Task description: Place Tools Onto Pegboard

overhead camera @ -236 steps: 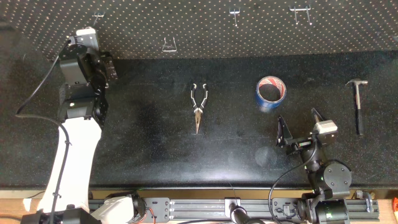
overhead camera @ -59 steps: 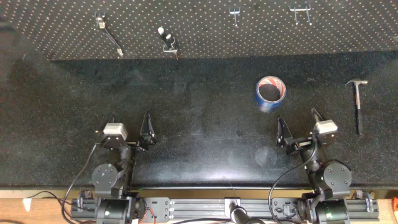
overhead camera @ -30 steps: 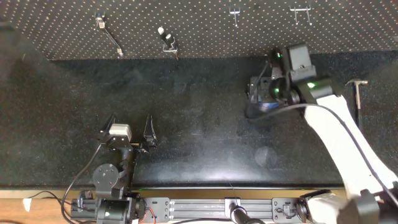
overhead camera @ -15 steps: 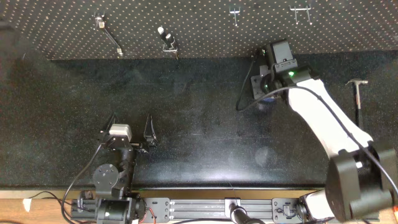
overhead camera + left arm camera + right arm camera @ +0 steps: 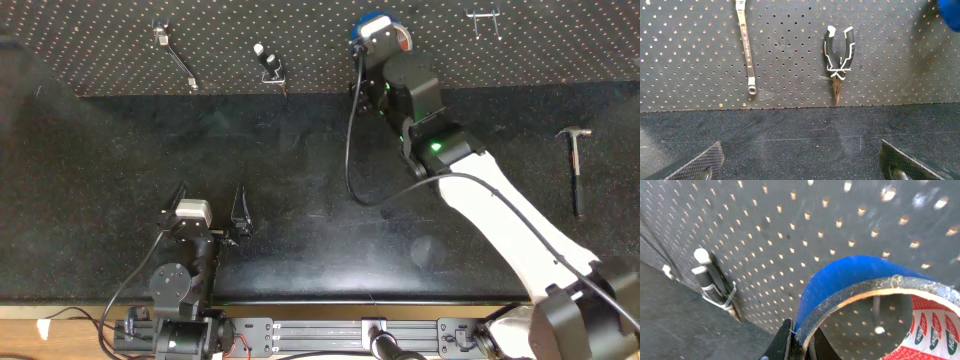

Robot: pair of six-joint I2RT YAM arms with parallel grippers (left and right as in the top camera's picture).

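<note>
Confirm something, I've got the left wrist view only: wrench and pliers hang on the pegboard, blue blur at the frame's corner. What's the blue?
Observer: A blue tape roll, held up at the pegboard by the right arm.
Operator: Grip solid?
Observer: The right wrist view has the jaws shut on the roll's wall, with pegboard holes visible through its opening.
Operator: Anything left on the table?
Observer: One hammer, lying on the black mat on the right arm's side.
</note>
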